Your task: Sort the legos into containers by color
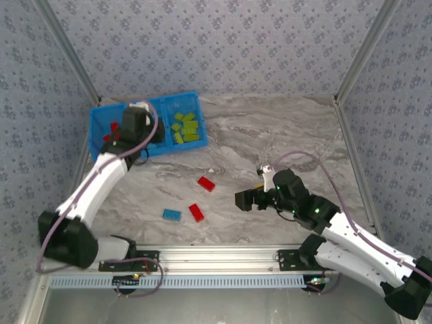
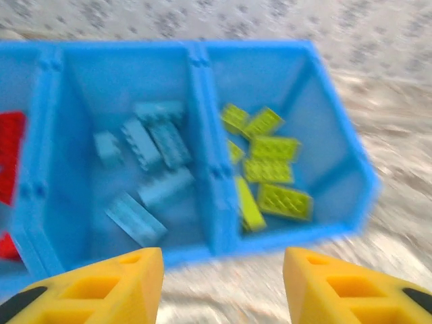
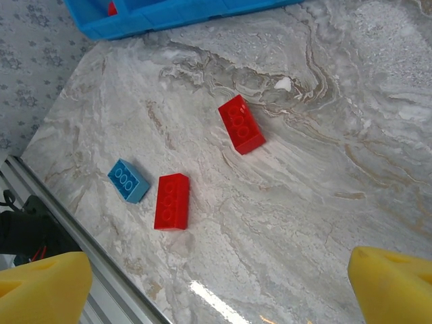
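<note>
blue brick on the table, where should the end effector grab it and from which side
Come straight down from above and pinch its two long side walls at mid-length. The blue brick lies flat with its studs down, so its narrow width is the easy span to close on. The nearest red brick sits apart off its short end, which leaves both long sides free.
</note>
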